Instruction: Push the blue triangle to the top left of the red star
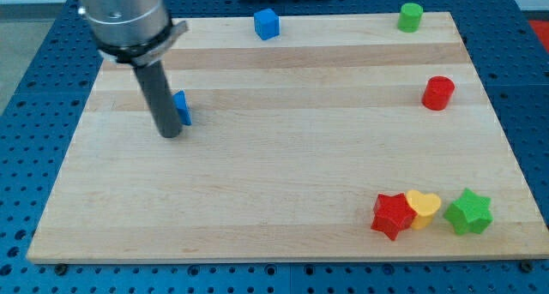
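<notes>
Blue triangle (183, 108) touches my tip (171, 133) on the wooden board (283, 183); no gripper shows.

A pale wooden board (283, 157) lies on a blue perforated table (39, 88) under even light

My tip (171, 134) rests on the wooden counter (274, 208), with the blue triangle (183, 108) touching the rod on its right, partly hidden behind it. Far to my tip's lower right the red star (393, 214) touches a yellow heart (423, 207), with a green star (468, 212) just beyond. A blue cube (267, 24), a green cylinder (411, 17) and a red cylinder (438, 93) lie up and right of the tip.
</notes>
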{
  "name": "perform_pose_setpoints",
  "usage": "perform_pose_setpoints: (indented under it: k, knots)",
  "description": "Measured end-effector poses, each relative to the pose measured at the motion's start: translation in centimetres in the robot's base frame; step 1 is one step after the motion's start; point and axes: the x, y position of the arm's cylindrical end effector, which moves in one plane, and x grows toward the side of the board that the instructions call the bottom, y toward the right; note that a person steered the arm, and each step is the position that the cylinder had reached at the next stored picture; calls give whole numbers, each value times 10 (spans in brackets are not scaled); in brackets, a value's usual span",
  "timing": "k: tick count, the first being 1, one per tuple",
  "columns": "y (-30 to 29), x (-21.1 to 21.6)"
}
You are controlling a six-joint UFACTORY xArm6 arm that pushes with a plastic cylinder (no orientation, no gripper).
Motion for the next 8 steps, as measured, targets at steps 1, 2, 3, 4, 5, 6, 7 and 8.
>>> perform_pose_setpoints:
  k: [1, 2, 3, 4, 5, 6, 7, 8]
  knots:
    - [-21, -24]
    - [4, -39]
    - [73, -27]
    - [149, -9]
    - [157, -1]
    - [114, -13]
    - [51, -13]
    - [30, 8]
